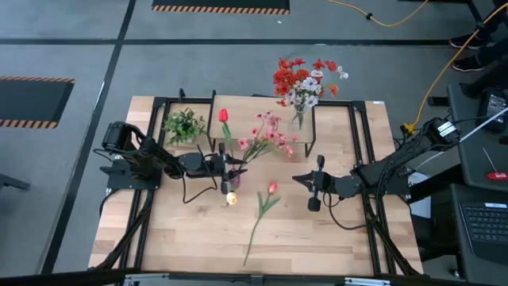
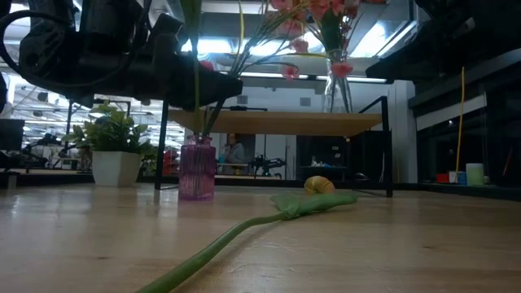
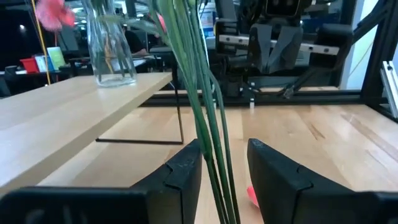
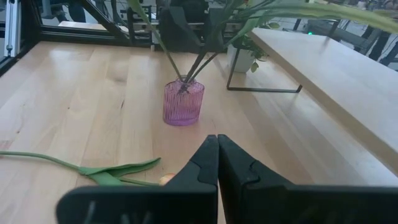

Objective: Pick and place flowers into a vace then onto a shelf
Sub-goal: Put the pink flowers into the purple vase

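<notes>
A purple ribbed vase (image 4: 183, 102) stands on the table in front of the shelf (image 1: 246, 107). A red tulip (image 1: 224, 116) and a pink spray (image 1: 270, 132) stick into it by their stems (image 3: 208, 124) and lean toward the shelf. My left gripper (image 3: 224, 152) is level and open, one finger on either side of those stems above the vase. Another tulip (image 1: 266, 202) lies flat on the table. My right gripper (image 4: 217, 140) hovers shut to the right of the vase, pointing at it, with nothing in it. My left gripper comes at the bundle of green stems (image 3: 211, 155) level from the table's left, its fingers across them. The stems run close along the inner side of one finger (image 3: 189, 165), with a gap to the other. Whether that finger touches them I cannot tell.
A clear glass vase (image 1: 298, 119) with red and white flowers stands on the shelf's right end. A small green plant in a white pot (image 2: 114, 159) sits at the back left. A small yellow flower stands in the purple vase.
</notes>
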You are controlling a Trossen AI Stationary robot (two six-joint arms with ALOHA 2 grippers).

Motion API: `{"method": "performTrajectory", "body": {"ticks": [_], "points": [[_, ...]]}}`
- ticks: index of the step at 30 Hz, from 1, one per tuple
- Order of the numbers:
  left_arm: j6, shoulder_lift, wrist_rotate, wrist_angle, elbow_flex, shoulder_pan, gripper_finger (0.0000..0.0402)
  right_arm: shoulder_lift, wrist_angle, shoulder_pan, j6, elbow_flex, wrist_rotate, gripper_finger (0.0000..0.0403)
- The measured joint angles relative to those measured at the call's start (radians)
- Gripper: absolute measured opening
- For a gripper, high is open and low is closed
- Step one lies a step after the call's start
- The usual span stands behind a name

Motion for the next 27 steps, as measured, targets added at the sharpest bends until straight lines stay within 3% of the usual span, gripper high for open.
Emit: {"method": "performTrajectory", "body": {"ticks": [6,15,27], "points": [[-0.015,-0.005,0.0,0.045,0.0,0.0,0.0109,0.0,0.0,0.0,0.0,0.0,0.0,0.0],[-0.042,-0.005,-0.004,0.052,0.0,0.0,0.001,0.0,0.0,0.0,0.0,0.0,0.0,0.0],[-0.034,-0.005,-0.043,0.064,0.0,-0.024,0.0005,0.0,0.0,0.0,0.0,0.0,0.0,0.0001]]}}
